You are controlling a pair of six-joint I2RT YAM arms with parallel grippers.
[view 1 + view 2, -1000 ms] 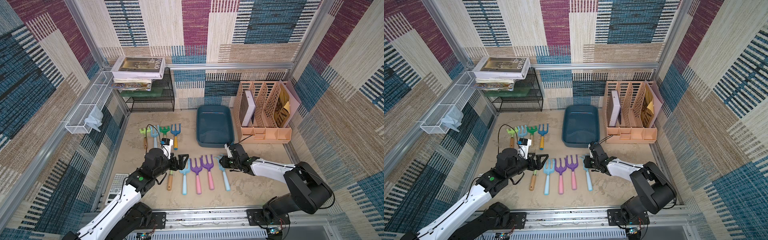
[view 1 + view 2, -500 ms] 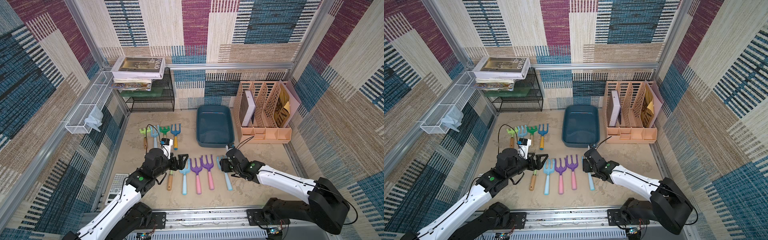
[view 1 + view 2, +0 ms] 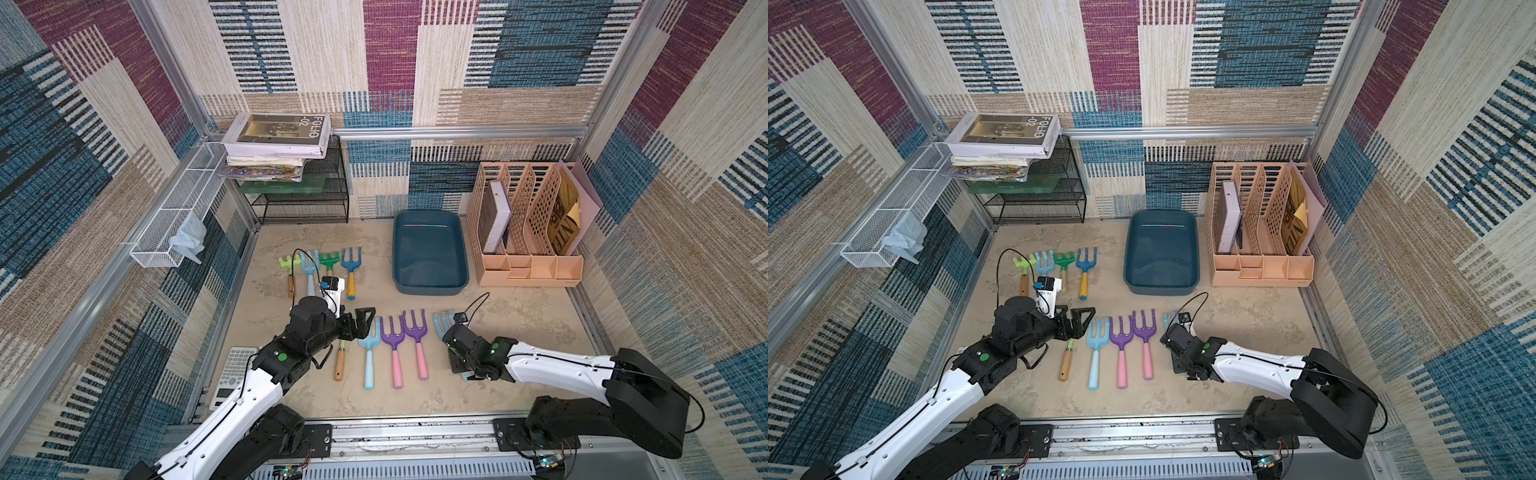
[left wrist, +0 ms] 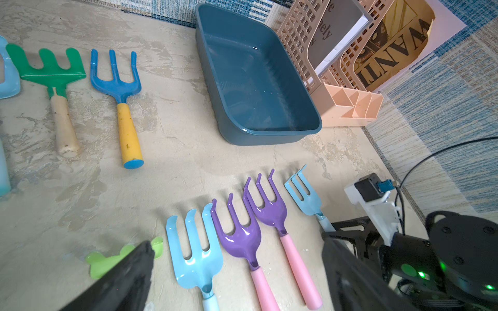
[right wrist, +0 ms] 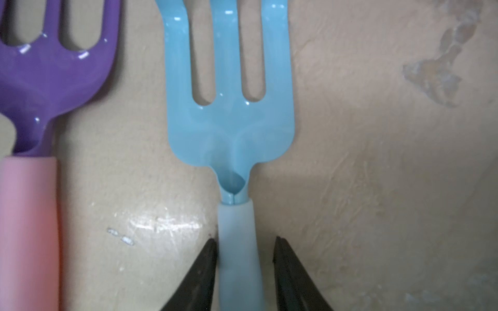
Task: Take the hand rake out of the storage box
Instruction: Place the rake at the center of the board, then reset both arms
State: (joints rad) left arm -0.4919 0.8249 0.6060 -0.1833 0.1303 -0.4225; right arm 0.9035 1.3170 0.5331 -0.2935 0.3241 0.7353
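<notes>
On the counter [image 3: 519, 307], in both top views, the hand rake [image 3: 443, 323] lies outside the storage box [image 3: 430, 253], tines toward it; a book [image 3: 278, 133] reads "FOLIO -02". Left wrist: my left claw [image 4: 237, 242] gapes; a paper [image 4: 390, 53] reads "WANT". Right wrist: my right claw [image 5: 244, 239] straddles the handle; whether it's clamped I cannot tell.

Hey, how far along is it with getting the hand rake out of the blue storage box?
Done: the dark teal plastic storage box looks empty, and the light blue three-pronged hand rake lies on the beige tabletop beside a purple pink-handled rake. In hand: the right hand straddles its handle, a gap showing beside one finger. Left: probably closing on the handle to straighten the rake, then drawing that hand clear; the left hand hovers open.
</notes>
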